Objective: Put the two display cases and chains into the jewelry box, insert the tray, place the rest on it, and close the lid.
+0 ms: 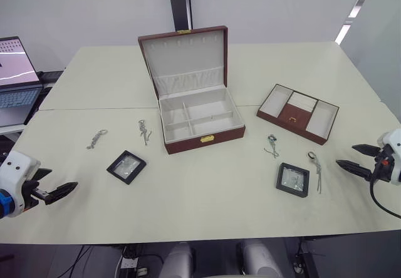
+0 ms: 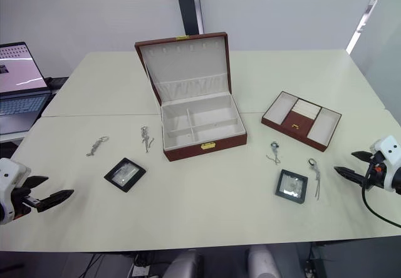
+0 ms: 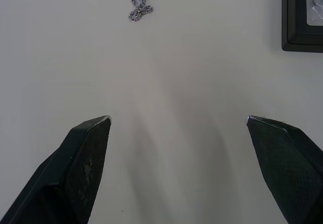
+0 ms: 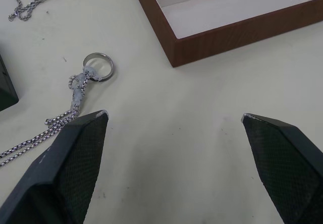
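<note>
The brown jewelry box (image 1: 200, 118) stands open mid-table, its lid (image 1: 185, 56) upright and its cream compartments bare. The brown tray (image 1: 299, 113) lies to its right. One black display case (image 1: 126, 167) rests front left, another (image 1: 292, 179) front right. Chains lie loose: two on the left (image 1: 96, 139) (image 1: 145, 131), two on the right (image 1: 272, 145) (image 1: 316, 168), the last with a ring (image 4: 98, 65). My left gripper (image 1: 66, 190) hovers open near the front left edge. My right gripper (image 1: 346, 154) is open just right of the ringed chain, holding nothing.
A laptop (image 1: 15, 77) sits on a side stand beyond the table's left edge. The cream table (image 1: 207, 196) has a seam running across under the box. A dark post (image 1: 178, 2) rises behind the lid.
</note>
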